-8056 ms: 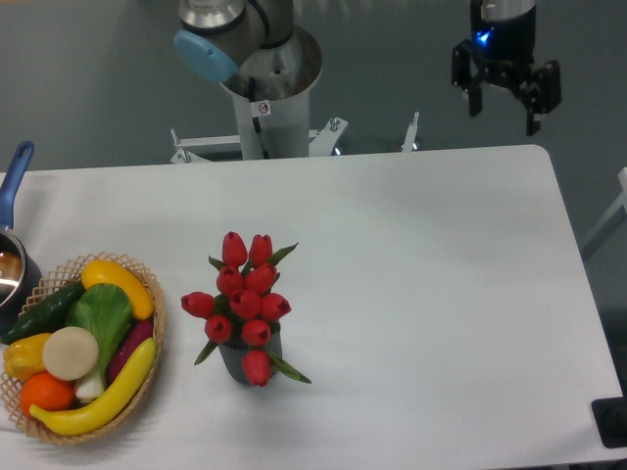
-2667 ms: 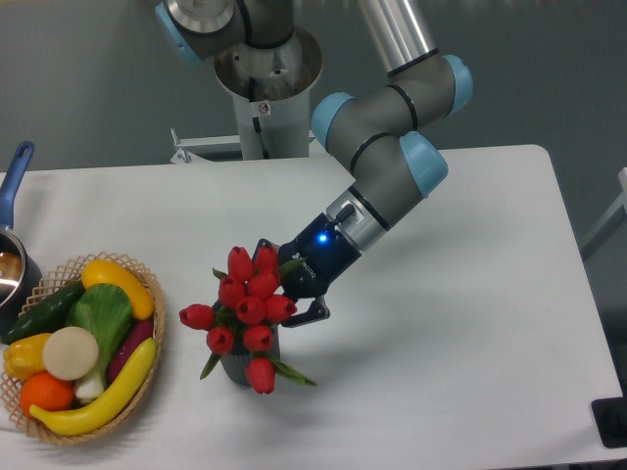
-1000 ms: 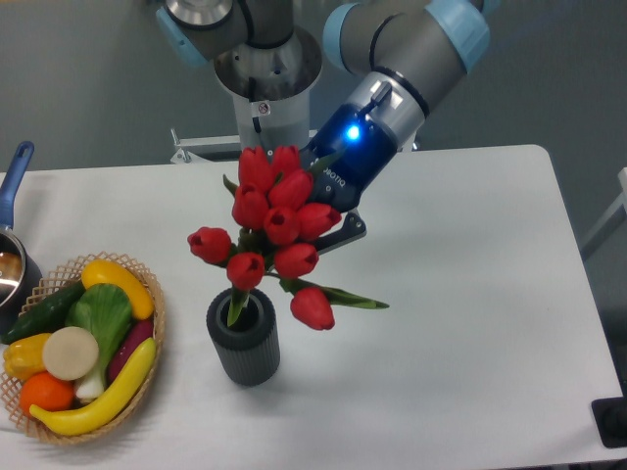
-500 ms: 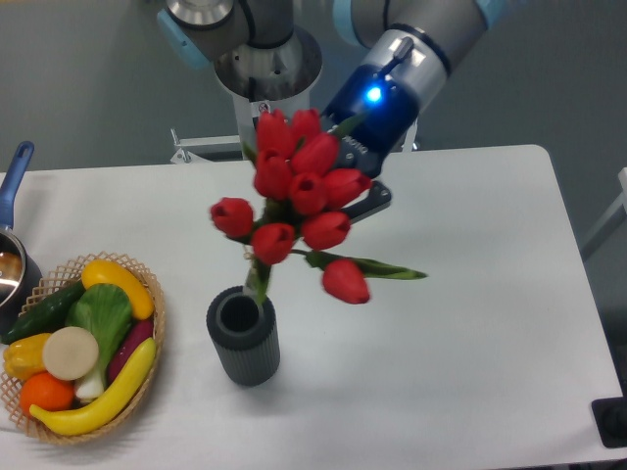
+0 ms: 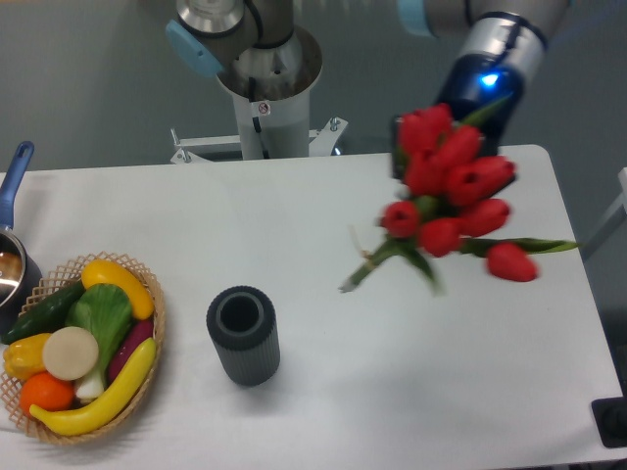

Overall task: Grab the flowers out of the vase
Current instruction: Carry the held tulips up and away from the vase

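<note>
The flowers [image 5: 446, 191], a bunch of red tulip buds with green stems, hang in the air over the right half of the table, stems pointing down and left. My gripper [image 5: 460, 157] is behind the buds, shut on the bunch, with its fingers mostly hidden by the blooms. The vase [image 5: 243, 335], a dark grey ribbed cylinder, stands upright and empty on the table at lower left of centre, well apart from the flowers.
A wicker basket [image 5: 147, 377] of toy vegetables and fruit sits at the left front. A pot with a blue handle [image 5: 14, 176] is at the left edge. The arm's base column [image 5: 269, 93] rises behind the table.
The flowers have come fully out of the vase and swung up and to the right with my gripper. The vase stays in place, now empty.
</note>
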Motion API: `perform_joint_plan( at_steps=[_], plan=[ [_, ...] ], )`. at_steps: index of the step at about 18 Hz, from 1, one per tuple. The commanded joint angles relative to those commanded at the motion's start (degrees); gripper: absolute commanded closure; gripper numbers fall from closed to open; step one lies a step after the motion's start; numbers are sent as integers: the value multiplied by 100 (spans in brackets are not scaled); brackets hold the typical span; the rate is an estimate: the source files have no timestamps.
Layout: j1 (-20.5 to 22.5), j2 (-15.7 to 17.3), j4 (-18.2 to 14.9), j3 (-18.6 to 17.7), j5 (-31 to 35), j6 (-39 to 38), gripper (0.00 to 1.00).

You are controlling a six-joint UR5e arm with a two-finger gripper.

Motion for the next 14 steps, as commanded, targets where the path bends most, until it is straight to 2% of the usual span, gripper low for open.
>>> perform_joint_plan(
  at_steps=[5,14],
  plan=[
    [238,-62,0,96,-26,0,66],
    [361,-53,0,62,-35,0,66]
  ],
)
